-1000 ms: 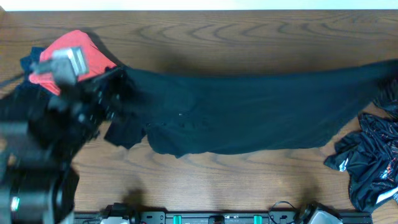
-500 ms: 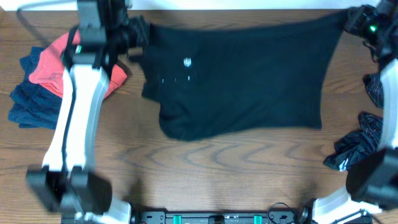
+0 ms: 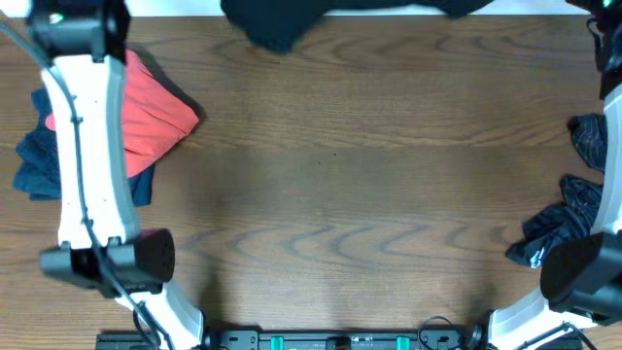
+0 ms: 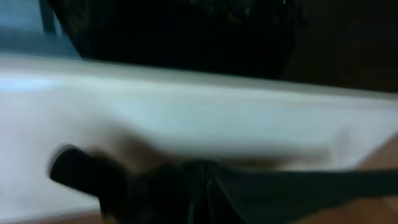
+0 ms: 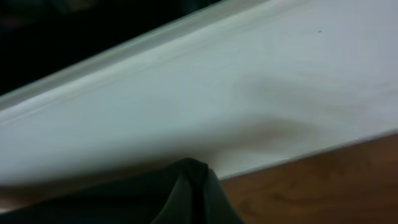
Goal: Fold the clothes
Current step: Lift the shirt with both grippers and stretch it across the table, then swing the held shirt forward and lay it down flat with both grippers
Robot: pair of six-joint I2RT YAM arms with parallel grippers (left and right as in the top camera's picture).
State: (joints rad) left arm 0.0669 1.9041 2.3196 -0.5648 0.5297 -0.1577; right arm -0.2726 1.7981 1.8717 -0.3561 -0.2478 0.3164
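While the plain black fabric shirt (image 3: pixel 282 24) sits right at the wooden tabletop's (image 3: pixel 340 194) far edge, both the left pincer (image 4: pixel 199 186) and right pincer (image 5: pixel 193 180) grip it. We judge the red garment (image 3: pixel 155 117) and navy garment (image 3: pixel 34 165) folded: the patterned black garments (image 3: pixel 564 224) wait.

Wood table (image 3: pixel 340 194): red garment (image 3: pixel 160 122) (atop navy (image 3: pixel 34 167)), black pile (image 3: pixel 559 228).

Left arm (image 3: pixel 83 146) extended from the near edge to the far-left corner. Right arm (image 3: pixel 583 277) extended to the far-right corner. Both jaws shut; wrist views blurred.
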